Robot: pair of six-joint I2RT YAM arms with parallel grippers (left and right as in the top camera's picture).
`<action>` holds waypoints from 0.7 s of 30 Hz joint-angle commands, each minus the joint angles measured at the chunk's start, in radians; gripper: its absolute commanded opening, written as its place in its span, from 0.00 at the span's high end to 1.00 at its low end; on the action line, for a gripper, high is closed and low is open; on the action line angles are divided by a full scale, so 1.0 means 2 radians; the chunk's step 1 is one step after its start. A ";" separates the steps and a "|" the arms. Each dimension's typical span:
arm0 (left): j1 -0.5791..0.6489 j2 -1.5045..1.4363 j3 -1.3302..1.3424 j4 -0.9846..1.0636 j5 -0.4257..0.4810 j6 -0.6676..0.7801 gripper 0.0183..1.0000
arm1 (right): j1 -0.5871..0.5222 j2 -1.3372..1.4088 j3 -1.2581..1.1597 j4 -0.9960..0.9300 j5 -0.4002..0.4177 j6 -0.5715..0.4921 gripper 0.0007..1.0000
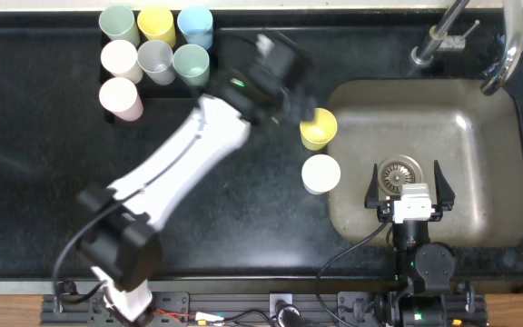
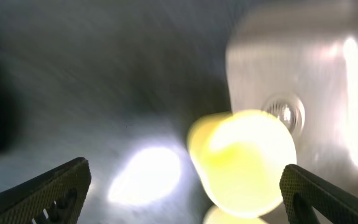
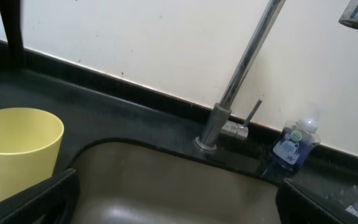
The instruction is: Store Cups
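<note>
A yellow cup [image 1: 317, 128] stands upright on the black counter at the sink's left rim, with a white cup [image 1: 320, 173] just in front of it. In the left wrist view the yellow cup [image 2: 244, 158] lies blurred between and beyond the spread fingers. My left gripper [image 1: 293, 95] hovers open just behind and left of that cup. My right gripper [image 1: 409, 186] is open and empty, above the front part of the sink near the drain. Its wrist view has the yellow cup [image 3: 17, 149] off to one side. Several cups [image 1: 155, 54] are grouped at the counter's back left.
The steel sink [image 1: 479, 109] takes up the right side, with a faucet [image 1: 443, 32] behind it. The faucet [image 3: 241, 74] and a soap bottle [image 3: 297, 140] stand along the back wall. Open black counter [image 1: 44, 182] lies at the left front.
</note>
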 commanded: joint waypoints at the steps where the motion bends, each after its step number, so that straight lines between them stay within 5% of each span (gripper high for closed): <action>1: -0.007 0.016 0.002 -0.003 0.007 -0.027 0.00 | 0.003 -0.004 -0.007 0.003 0.001 0.000 0.00; 19: -0.007 0.058 0.002 -0.011 0.042 -0.033 0.00 | 0.003 -0.004 -0.007 0.003 0.001 0.000 0.00; 21: -0.006 0.061 0.002 -0.011 0.042 -0.033 0.08 | 0.003 -0.004 -0.007 0.003 0.001 0.000 0.00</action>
